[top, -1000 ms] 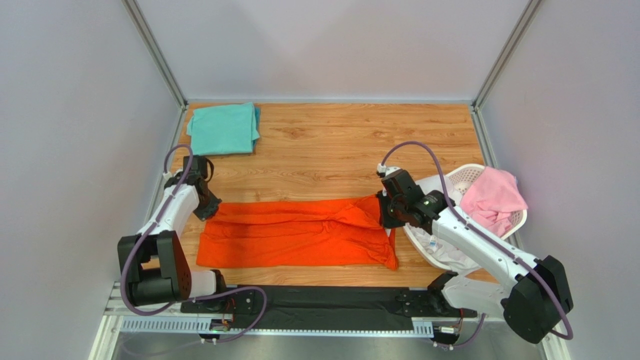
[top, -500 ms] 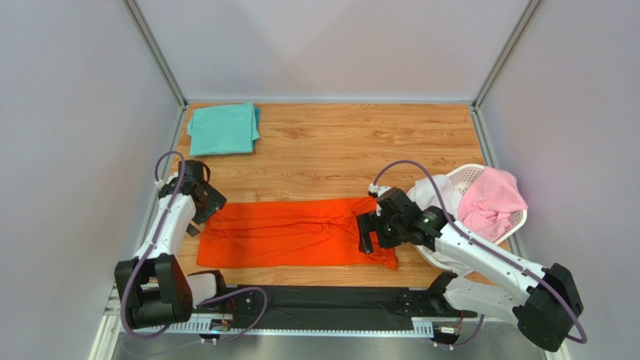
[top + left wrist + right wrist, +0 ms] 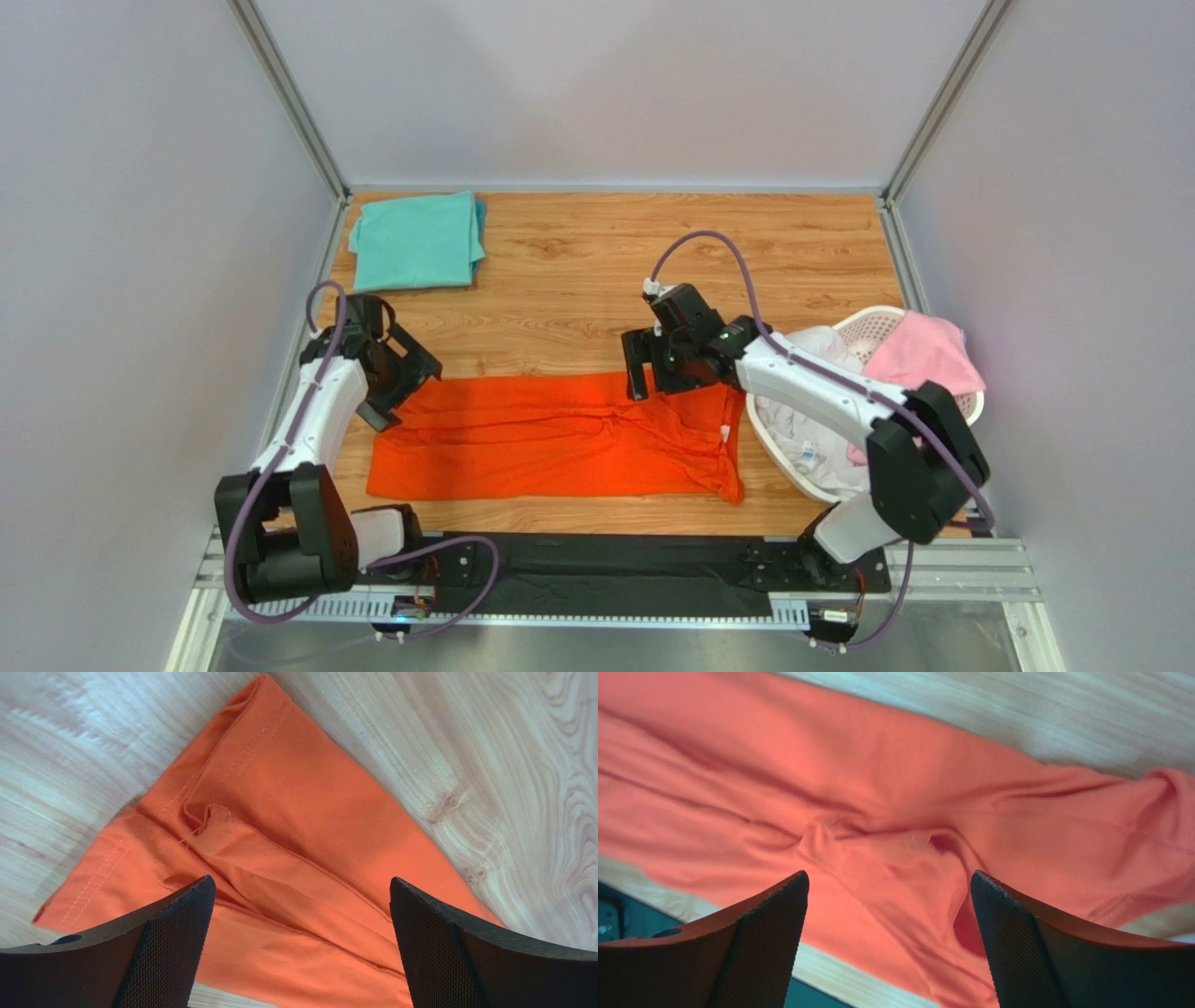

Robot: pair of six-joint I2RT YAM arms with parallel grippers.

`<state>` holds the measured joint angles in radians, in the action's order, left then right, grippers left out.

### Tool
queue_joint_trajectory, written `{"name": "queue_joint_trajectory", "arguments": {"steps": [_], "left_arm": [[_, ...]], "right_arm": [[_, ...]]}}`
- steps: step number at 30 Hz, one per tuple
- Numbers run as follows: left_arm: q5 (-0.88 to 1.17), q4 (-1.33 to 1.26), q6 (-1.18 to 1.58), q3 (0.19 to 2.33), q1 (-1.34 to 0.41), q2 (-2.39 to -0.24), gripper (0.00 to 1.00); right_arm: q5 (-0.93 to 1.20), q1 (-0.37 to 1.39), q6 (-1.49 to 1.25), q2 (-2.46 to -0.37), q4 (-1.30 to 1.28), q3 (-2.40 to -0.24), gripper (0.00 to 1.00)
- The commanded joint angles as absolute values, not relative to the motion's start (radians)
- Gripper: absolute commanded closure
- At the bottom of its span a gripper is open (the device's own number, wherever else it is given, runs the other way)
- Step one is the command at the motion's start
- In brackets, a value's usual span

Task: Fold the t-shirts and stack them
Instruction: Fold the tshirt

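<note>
Orange-red t-shirt (image 3: 561, 437) — long folded strip, rumpled middle — flat on table (image 3: 589, 280).

Left wrist view: the orange-red t-shirt (image 3: 302, 847) lies on the wooden table (image 3: 491, 777) with one corner pointing away from the left gripper (image 3: 300, 885). A double row of stitching runs along its hem, and a second folded layer with a slightly rumpled edge rests on the cloth nearer the gripper. The two black fingers (image 3: 168, 945), their inner pads finely textured, stand wide apart, one over each side of the t-shirt and holding nothing; whether they touch the cloth cannot be told. Bare wood grain shows on both sides of the t-shirt's corner.
</note>
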<state>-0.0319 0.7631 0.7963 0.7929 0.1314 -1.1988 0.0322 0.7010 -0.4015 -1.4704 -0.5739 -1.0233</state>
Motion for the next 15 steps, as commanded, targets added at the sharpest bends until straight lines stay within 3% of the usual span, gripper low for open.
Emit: {"name": "queue_joint_trajectory", "arguments": {"steps": [1, 7, 9, 15], "left_arm": [[0.025, 0.715, 0.769, 0.767, 0.127, -1.227, 0.0], [0.002, 0.715, 0.775, 0.755, 0.127, -1.206, 0.0], [-0.024, 0.724, 0.778, 0.755, 0.127, -1.198, 0.0], [-0.038, 0.732, 0.788, 0.758, 0.127, -1.172, 0.0]], "right_arm": [[0.057, 0.684, -0.365, -1.567, -0.515, -1.086, 0.15], [0.083, 0.681, -0.368, -1.696, -0.499, -1.109, 0.54], [0.094, 0.681, -0.374, -1.703, -0.5, -1.101, 0.59], [0.158, 0.687, -0.423, -1.631, -0.473, -1.028, 0.9]]}}
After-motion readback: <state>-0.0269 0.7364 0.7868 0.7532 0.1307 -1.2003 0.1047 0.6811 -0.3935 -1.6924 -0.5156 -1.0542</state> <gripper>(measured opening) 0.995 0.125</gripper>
